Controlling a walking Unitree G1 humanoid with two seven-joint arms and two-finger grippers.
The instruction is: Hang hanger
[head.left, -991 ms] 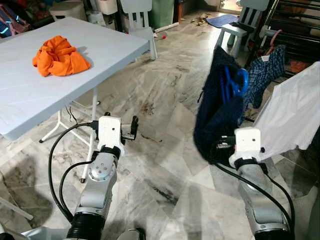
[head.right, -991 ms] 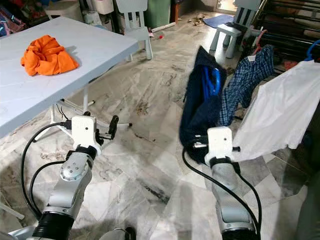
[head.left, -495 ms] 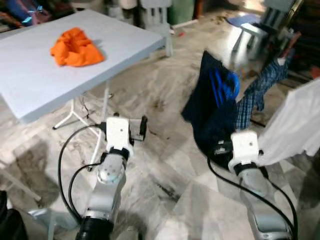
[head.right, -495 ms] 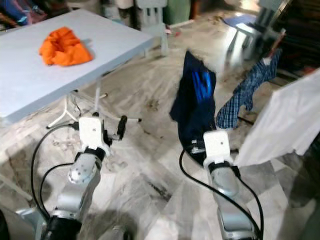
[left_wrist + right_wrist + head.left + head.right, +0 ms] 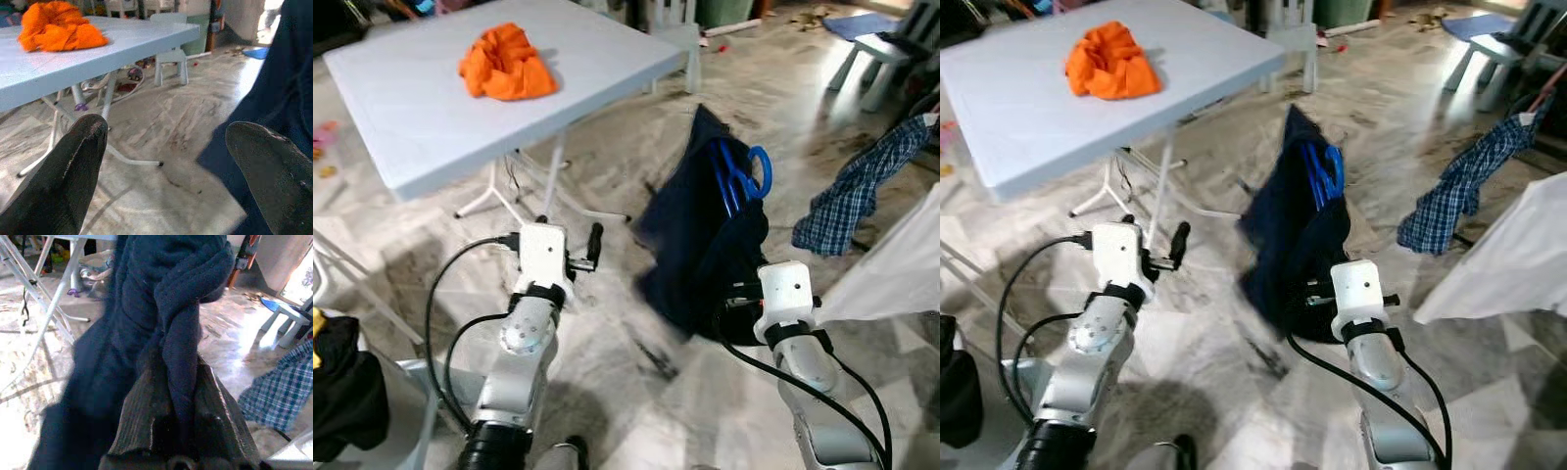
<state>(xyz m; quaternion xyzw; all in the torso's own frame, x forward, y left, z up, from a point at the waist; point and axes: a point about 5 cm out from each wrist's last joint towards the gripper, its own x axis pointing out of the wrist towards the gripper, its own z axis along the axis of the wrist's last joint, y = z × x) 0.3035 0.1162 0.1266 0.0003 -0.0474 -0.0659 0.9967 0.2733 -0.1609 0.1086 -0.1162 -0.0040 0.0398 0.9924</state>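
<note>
Presently the right end effector (image 5: 178, 396) is pinching a fold of the dark navy garment (image 5: 700, 245), which hangs centre frame in the head views with the blue hanger (image 5: 744, 181) threaded inside it, its loop showing at the garment's upper right. The left end effector (image 5: 166, 166) is spread and empty, lower left of centre, beside the leg of the white table (image 5: 431, 117) on which an orange cloth (image 5: 507, 64) lies at upper left. A plaid shirt (image 5: 862, 191) and a white garment (image 5: 901, 274) hang at the right edge of the frame.

Judged step: carrying the loaded hanger toward a hanging place, which is not clearly visible here. To do it well, the grip appears to be on cloth rather than on the hanger itself, so the load should be kept high and steady lest the hanger slip out of the fabric. The hem hangs close to the marble floor (image 5: 636, 392); lifting it clear avoids dragging. The hook's orientation cannot be told and should be checked before any approach to a rail.
</note>
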